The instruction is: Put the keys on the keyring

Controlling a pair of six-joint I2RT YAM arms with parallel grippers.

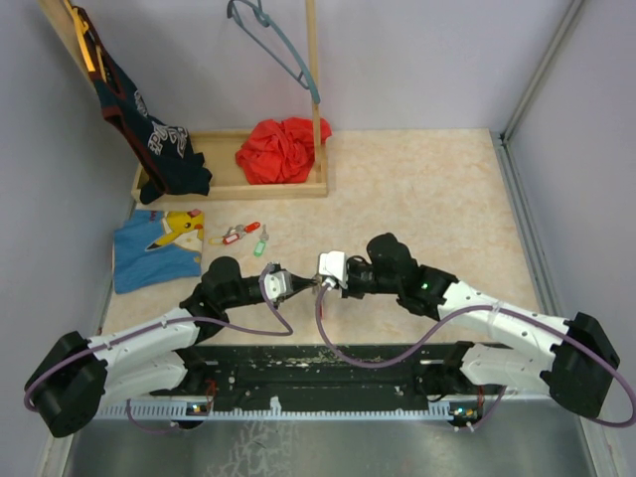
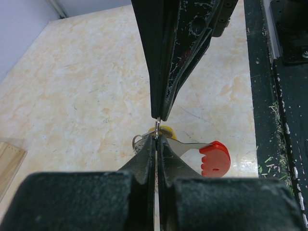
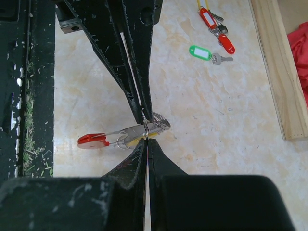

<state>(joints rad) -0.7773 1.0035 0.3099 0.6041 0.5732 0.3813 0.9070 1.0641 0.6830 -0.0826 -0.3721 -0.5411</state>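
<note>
A pale marbled tabletop [image 1: 427, 189] lies between plain lilac walls [image 1: 397, 60]. At the back, a wooden tray [image 1: 288, 191] carries one red cloth [image 1: 281, 149], with one dark shirt [image 1: 149, 139] hanging at its left. One blue cloth [image 1: 139, 263] lies nearer. Beside it are loose keys [image 1: 241, 236] with four tags, two red, one green and one yellow. At the middle, the left claw [image 2: 156, 138] and right claw [image 3: 146, 140] meet tip to tip, both closed tight on the thin metal keyring [image 3: 161, 117], which carries one red-headed key [image 2: 214, 159].
</note>
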